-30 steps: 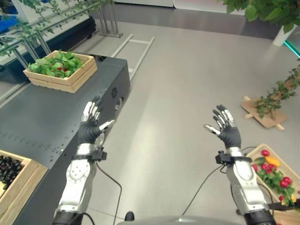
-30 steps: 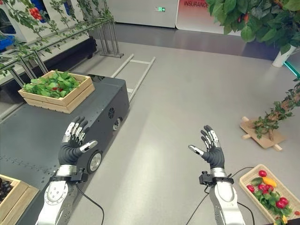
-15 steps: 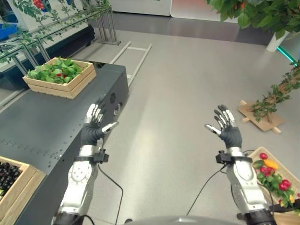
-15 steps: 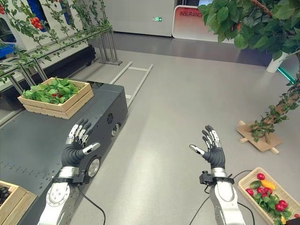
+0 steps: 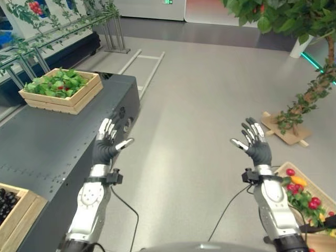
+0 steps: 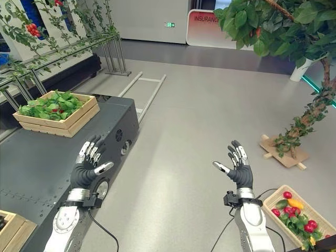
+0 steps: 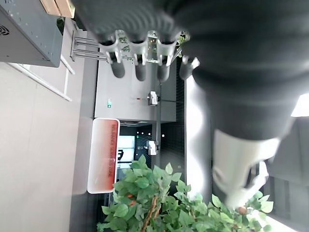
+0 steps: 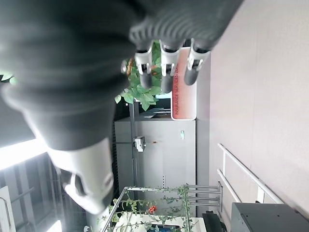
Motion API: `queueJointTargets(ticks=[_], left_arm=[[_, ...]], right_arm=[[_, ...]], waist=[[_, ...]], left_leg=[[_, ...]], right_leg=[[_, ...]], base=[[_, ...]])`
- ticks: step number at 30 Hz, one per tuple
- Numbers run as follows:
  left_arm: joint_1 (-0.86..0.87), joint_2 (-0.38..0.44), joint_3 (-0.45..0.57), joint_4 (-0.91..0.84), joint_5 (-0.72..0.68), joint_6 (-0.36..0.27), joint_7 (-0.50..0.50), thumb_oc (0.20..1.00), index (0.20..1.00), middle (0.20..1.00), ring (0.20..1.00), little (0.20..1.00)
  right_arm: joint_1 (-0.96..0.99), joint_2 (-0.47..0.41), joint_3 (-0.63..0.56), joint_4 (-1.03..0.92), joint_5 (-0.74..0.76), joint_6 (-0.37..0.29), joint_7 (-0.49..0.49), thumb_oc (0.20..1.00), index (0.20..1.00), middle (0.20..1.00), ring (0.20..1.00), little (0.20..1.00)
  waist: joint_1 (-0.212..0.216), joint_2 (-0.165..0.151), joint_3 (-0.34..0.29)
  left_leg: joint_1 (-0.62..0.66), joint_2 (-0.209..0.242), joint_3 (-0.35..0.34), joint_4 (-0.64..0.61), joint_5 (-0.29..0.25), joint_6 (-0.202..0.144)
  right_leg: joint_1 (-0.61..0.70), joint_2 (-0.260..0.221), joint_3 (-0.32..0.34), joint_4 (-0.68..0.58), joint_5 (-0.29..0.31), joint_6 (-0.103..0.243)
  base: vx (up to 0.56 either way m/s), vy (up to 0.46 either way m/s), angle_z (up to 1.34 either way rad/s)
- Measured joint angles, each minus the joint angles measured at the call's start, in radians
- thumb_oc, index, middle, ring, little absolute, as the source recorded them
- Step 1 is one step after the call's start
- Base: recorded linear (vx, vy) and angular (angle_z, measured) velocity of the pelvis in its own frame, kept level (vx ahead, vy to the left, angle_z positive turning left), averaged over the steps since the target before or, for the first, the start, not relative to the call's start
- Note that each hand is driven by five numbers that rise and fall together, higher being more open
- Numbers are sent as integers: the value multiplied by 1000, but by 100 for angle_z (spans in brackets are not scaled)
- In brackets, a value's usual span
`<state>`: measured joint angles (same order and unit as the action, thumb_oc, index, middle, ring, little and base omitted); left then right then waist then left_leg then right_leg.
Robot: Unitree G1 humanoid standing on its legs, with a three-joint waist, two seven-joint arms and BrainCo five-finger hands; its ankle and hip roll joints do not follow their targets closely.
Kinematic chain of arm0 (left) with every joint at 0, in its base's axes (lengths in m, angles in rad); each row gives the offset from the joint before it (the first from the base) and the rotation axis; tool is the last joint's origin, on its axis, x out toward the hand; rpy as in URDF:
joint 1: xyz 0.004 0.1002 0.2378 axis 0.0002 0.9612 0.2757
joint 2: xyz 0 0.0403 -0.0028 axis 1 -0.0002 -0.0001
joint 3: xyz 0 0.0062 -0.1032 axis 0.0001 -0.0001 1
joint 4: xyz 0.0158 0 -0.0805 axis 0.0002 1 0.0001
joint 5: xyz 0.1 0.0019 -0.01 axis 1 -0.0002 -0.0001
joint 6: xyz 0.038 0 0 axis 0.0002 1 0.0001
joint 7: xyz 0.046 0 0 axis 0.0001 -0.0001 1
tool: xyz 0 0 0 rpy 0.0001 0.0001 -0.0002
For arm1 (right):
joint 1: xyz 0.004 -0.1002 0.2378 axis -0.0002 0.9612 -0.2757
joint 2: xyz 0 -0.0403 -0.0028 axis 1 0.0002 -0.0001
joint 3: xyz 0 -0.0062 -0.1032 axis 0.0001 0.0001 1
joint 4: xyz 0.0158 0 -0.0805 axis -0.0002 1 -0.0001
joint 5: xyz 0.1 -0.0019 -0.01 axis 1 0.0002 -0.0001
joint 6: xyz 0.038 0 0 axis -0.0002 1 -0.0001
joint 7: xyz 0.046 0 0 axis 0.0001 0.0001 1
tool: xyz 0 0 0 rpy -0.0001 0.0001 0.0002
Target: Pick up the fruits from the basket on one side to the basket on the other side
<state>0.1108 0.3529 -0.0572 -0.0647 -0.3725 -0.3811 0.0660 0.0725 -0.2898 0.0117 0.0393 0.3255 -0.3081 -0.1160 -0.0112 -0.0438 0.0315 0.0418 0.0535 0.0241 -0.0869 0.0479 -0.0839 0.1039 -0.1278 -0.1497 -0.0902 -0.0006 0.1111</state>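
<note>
You only get a corner of the wooden crate of dark fruit (image 5: 11, 203), chopped off by the frame edge. Same deal with the fruit basket (image 6: 294, 216) on the floor, and the little fruits under its leaves are hard to tell apart.

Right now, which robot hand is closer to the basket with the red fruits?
Right. The right hand hangs well above and to the side of the basket of fruits; the left hand is across the floor by the grey platform.
</note>
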Motion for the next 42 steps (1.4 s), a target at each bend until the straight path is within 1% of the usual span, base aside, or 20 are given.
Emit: queueJointTargets(ticks=[7, 9, 10, 13, 14, 15, 16, 18, 19, 20, 22, 23, 24, 25, 26, 28, 30, 32, 42], left_arm=[[8, 0, 0, 7, 0, 0, 2, 1000, 1000, 1000, 1000, 1000], [14, 0, -1, 38, 2, -2, 2, 1000, 1000, 1000, 1000, 1000], [13, 0, -2, 67, 6, -1, 2, 1000, 1000, 1000, 1000, 1000], [19, -4, -3, 243, 9, 6, 7, 1000, 1000, 1000, 1000, 1000], [24, -7, -3, 277, 9, 10, 7, 1000, 1000, 1000, 1000, 1000], [30, -14, -3, 324, 9, 29, 8, 1000, 1000, 1000, 1000, 1000], [37, -16, -5, 333, 9, 37, 8, 1000, 1000, 1000, 1000, 1000], [13, -7, -46, 492, 58, 25, 11, 1000, 1000, 1000, 1000, 1000], [0, -6, -77, 591, 88, 62, 15, 1000, 1000, 1000, 1000, 1000], [-12, -10, -111, 695, 138, 56, 18, 1000, 1000, 1000, 1000, 1000], [-4, -22, -141, 814, 207, 84, 20, 1000, 1000, 1000, 1000, 1000], [-5, -33, -152, 906, 243, 85, 24, 1000, 1000, 1000, 1000, 1000], [5, -35, -157, 923, 249, 101, 24, 1000, 1000, 1000, 1000, 1000], [4, -52, -152, 1018, 265, 88, 27, 1000, 1000, 1000, 1000, 1000], [-25, -68, -141, 1095, 267, 89, 31, 1000, 1000, 1000, 1000, 1000], [-42, -114, -99, 1271, 272, 131, 37, 1000, 1000, 1000, 1000, 1000], [-24, -128, -96, 1310, 273, 154, 35, 1000, 1000, 1000, 1000, 1000], [-12, -136, -96, 1322, 274, 159, 28, 1000, 1000, 1000, 1000, 1000], [-14, -135, -91, 1297, 271, 158, 12, 1000, 1000, 1000, 1000, 1000]], right_arm=[[1, 0, 0, 14, 0, 0, -2, 1000, 1000, 1000, 1000, 1000], [1, 0, 0, 51, -9, 0, -2, 1000, 1000, 1000, 1000, 1000], [1, 0, 1, 73, -14, 1, -3, 1000, 1000, 1000, 1000, 1000], [1, 0, 7, 168, -30, 2, -4, 1000, 1000, 1000, 1000, 1000], [2, 0, 8, 188, -30, 3, -4, 1000, 1000, 1000, 1000, 1000], [4, 0, 9, 212, -30, 11, -5, 1000, 1000, 1000, 1000, 1000], [8, -1, 10, 217, -30, 11, -5, 1000, 1000, 1000, 1000, 1000], [-18, -10, 39, 355, -44, 1, -6, 1000, 1000, 1000, 1000, 1000], [-34, -14, 57, 454, -59, 31, -12, 1000, 1000, 1000, 1000, 1000], [-42, -14, 78, 559, -77, 23, -23, 1000, 1000, 1000, 1000, 1000], [-41, -5, 88, 684, -79, 50, -25, 1000, 1000, 1000, 1000, 1000], [-39, -5, 101, 751, -82, 56, -25, 1000, 1000, 1000, 1000, 1000], [-32, -4, 104, 756, -83, 68, -25, 1000, 1000, 1000, 1000, 1000], [-24, -1, 111, 821, -84, 56, -23, 1000, 1000, 1000, 1000, 1000], [-44, 2, 118, 872, -86, 57, -23, 1000, 1000, 1000, 1000, 1000], [-53, 16, 122, 1033, -87, 79, -9, 1000, 1000, 1000, 1000, 1000], [-45, 18, 122, 1093, -87, 94, -2, 1000, 1000, 1000, 1000, 1000], [-36, 20, 122, 1140, -87, 100, -1, 1000, 1000, 1000, 1000, 1000], [-18, 22, 124, 1145, -86, 117, 26, 1000, 1000, 1000, 1000, 1000]], waist=[[0, 6, -15], [-1, 5, -25], [-1, 5, -29], [-1, 8, -33], [-2, 8, -33], [-2, 8, -33], [-2, 8, -32], [-1, 8, -38], [-2, 8, -40], [-1, 8, -36], [-1, 8, -35], [-1, 9, -34], [-1, 10, -32], [-3, 10, -25], [-2, 11, -28], [-2, 9, -32], [-2, 9, -31], [-2, 9, -32], [-3, 11, -38]], left_leg=[[1, 0, 1, 0, 0, 0], [1, 0, 1, 0, 0, 0], [2, 0, 1, 0, 0, 0], [2, 1, 1, 0, 0, 0], [2, 1, 2, 0, 0, 0], [1, 1, 2, 0, 0, 0], [-1, 1, 2, 0, 0, 0], [2, 1, 2, 0, 0, 0], [1, 1, 2, 0, 0, 0], [1, 1, 2, 0, 0, 0], [-1, 1, 2, -1, 0, 1], [0, 1, 2, -1, 0, 1], [-1, 1, 2, -1, 0, 1], [0, 3, 3, -1, 0, 1], [2, 3, 3, -1, 0, 1], [1, 3, 3, -1, 0, 0], [0, 4, 3, -1, 0, 0], [1, 5, 3, -1, 0, 0], [0, 10, 3, -1, 0, 0]], right_leg=[[0, 0, 1, 0, 1, 0], [0, 0, 1, 0, 1, 0], [1, 0, 2, 0, 1, 0], [0, 1, 1, 0, 1, 0], [0, 1, 2, 0, 1, 0], [-4, 1, 2, 0, 1, 0], [-5, 1, 2, 0, 1, 0], [-3, 1, 2, 0, 1, 0], [-4, 1, 2, 0, 1, 0], [-3, 1, 1, 0, 1, 0], [-5, 1, 1, -1, 1, 0], [-3, 0, 0, -1, 1, 0], [-6, 1, 0, -1, 1, 0], [-6, 1, 0, -1, 1, 0], [-4, 2, 0, -1, 1, 0], [-4, 3, 0, -1, 1, -1], [-6, 3, 0, -2, 1, -1], [-5, 4, 0, -2, 0, -2], [-5, 8, 1, -2, 1, -6]], base=[[0, 0, 0], [0, 0, 0], [0, 0, 0], [0, 0, 0], [0, 0, 0], [0, 0, 0], [0, 0, 0], [0, 0, 0], [0, 0, 0], [0, 0, 0], [0, 0, 0], [0, 0, 0], [0, 0, 0], [0, 0, 0], [0, 0, 0], [0, 0, 0], [0, 0, 0], [0, 0, 0], [0, 0, 0]])
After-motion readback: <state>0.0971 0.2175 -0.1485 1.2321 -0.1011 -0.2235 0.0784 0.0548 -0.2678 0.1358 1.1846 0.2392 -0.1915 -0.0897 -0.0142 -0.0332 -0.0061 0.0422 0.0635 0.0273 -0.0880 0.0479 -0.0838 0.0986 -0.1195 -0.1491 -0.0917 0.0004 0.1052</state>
